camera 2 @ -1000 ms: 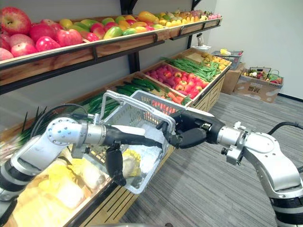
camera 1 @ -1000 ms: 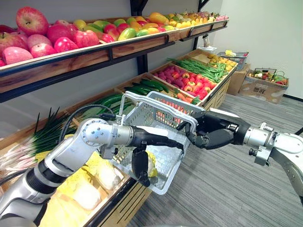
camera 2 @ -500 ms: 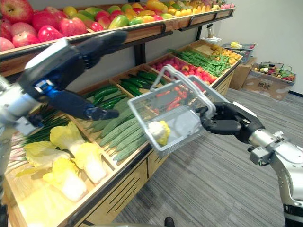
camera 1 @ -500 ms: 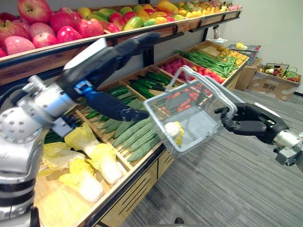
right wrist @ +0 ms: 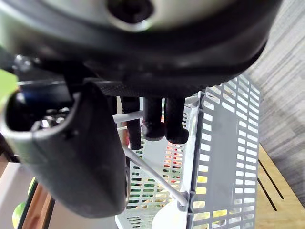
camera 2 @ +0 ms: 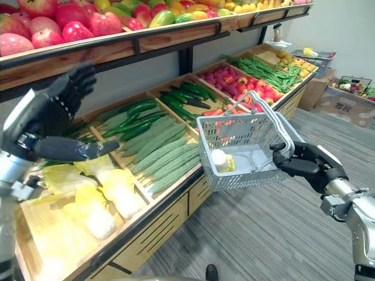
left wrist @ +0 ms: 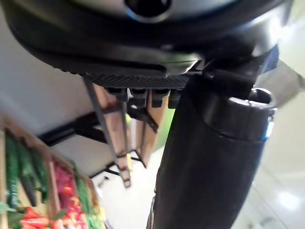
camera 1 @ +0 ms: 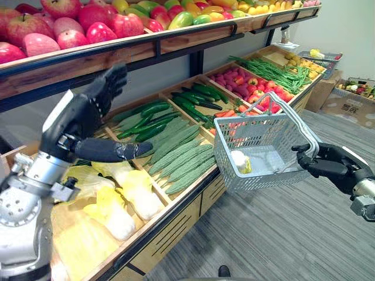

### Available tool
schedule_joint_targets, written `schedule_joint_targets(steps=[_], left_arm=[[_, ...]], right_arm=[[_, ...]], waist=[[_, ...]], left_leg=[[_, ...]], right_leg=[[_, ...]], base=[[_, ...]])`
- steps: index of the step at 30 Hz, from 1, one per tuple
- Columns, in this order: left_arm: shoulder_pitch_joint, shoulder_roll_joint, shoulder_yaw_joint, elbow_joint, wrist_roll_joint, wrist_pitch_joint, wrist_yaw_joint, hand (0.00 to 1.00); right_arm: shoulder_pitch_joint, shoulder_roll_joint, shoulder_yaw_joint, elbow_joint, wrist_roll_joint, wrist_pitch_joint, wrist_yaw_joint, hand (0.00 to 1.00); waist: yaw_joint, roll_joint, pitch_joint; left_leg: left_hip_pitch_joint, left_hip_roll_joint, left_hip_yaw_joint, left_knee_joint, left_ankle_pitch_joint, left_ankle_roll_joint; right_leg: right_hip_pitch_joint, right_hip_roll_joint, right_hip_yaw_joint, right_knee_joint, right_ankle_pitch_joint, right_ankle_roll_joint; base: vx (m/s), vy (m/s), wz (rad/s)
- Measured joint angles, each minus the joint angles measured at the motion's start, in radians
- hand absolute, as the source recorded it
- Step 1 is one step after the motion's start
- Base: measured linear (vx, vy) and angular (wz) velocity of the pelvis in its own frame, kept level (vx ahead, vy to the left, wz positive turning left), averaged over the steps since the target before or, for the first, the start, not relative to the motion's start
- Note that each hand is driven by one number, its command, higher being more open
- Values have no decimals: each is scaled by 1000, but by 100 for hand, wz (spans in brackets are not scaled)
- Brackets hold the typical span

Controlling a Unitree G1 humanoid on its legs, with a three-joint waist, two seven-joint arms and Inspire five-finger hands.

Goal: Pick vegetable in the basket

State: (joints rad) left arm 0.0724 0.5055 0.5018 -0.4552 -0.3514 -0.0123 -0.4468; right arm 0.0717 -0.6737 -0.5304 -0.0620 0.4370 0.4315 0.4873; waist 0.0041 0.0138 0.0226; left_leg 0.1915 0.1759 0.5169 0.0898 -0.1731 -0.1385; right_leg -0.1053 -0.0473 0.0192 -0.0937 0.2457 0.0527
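Your left hand (camera 1: 82, 120), fingers spread and empty, hangs near the pale yellow cabbages (camera 1: 126, 199); the grey plastic mesh basket (camera 1: 266, 178), handle gripped by your right hand (camera 1: 331, 167), lies to its right, apparently carrying one small cabbage (camera 1: 239, 162).

No text can be read; the print on the cardboard box (camera 2: 351, 111) is too small.

The grey slotted plastic basket (camera 1: 266, 137) hung in the air just off the front edge of the wooden vegetable shelf (camera 1: 176, 205), tilted slightly, both wire handles raised and gripped by the right hand (camera 1: 329, 167). A small pale, yellow-tipped cabbage (camera 1: 240, 162) lay inside, against the wall nearest the shelf.
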Motion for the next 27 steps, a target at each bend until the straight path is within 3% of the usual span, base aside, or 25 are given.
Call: schedule_joint_targets(steps=[4,7,10,14,17,21,24,27], left_arm=[[41,-92,63,145,-20,31,142,100],[49,-208,270,302,-91,31,296,100],[98,-248,433,432,-124,8,377,100],[150,-277,593,646,-168,-75,456,100],[158,-276,666,794,-194,-153,559,100],[156,-276,740,955,-231,-257,727,100],[156,-276,764,1015,-275,-285,778,100],[140,-276,773,1204,-309,-323,861,100]], right_arm=[[-4,8,-8,66,7,-22,-16,0],[-5,42,-86,141,19,-32,-26,0],[-6,50,-129,216,36,-33,-75,0],[-9,50,-191,282,36,-40,-149,0],[-33,52,-195,335,37,-57,-158,0],[-50,66,-195,375,39,-61,-158,0],[-57,82,-194,382,40,-65,-157,0],[-61,87,-188,403,42,-65,-149,0]], waist=[[0,-6,4],[2,-9,7],[3,-8,6],[24,-9,6],[18,-13,5],[8,-16,2],[-8,-17,3],[-16,-19,1]], left_leg=[[-19,-17,-51,-1,-9,17],[-45,-32,-113,-4,-10,24],[-55,-31,-134,-5,-5,19],[-64,-39,-154,-3,-6,24],[-73,-46,-176,0,-12,37],[-85,-57,-217,3,-22,32],[-91,-59,-228,4,-21,29],[-91,-60,-228,9,-18,29]], right_leg=[[-4,-13,-11,-2,-3,2],[-18,-22,-23,0,-4,2],[-17,-25,-41,1,-3,5],[-16,-35,-53,1,-6,9],[-13,-47,-72,-2,-11,15],[-16,-53,-79,-2,-12,19],[-18,-55,-86,-2,-12,20],[-18,-55,-83,-2,-14,21]], base=[[-63,29,12],[-35,24,15],[22,19,21],[-8,38,14],[-52,28,15],[-49,19,7],[-18,1,6],[-4,2,-1]])
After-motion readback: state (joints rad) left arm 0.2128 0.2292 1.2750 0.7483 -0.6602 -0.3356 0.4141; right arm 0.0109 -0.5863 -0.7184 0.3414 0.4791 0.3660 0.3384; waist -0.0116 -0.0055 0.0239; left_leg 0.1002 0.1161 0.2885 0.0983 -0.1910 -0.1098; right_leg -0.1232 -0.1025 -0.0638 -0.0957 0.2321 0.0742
